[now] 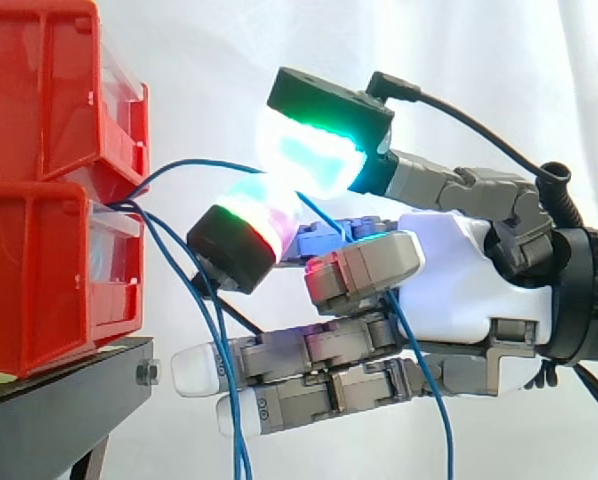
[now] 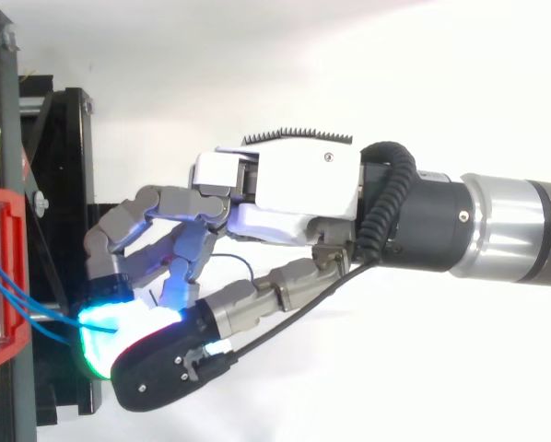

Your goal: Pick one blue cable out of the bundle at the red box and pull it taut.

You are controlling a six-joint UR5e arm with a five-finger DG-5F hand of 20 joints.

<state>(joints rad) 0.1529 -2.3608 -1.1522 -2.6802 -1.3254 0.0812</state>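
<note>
**Robot hand [image 1: 469, 270] pinched on one strand, box dead ahead**

Reaches level toward the red box [image 1: 39, 270], just beyond the fingertips. Leaves the bundle [image 1: 222, 360] hanging ahead of and below the pads [image 1: 314, 150]. Holds one blue cable [image 1: 194, 164] nipped between two glowing pads. Arches from the box mouth back to that pinch, not yet taut. Probably calls for a straight draw wristward, along the strand's own line, away from the box.

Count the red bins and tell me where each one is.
2. The upper red bin is stacked on the lower red bin, at the side view's left on the black stand. The hand pinches a blue cable leading from them. More may sit out of frame.
</note>
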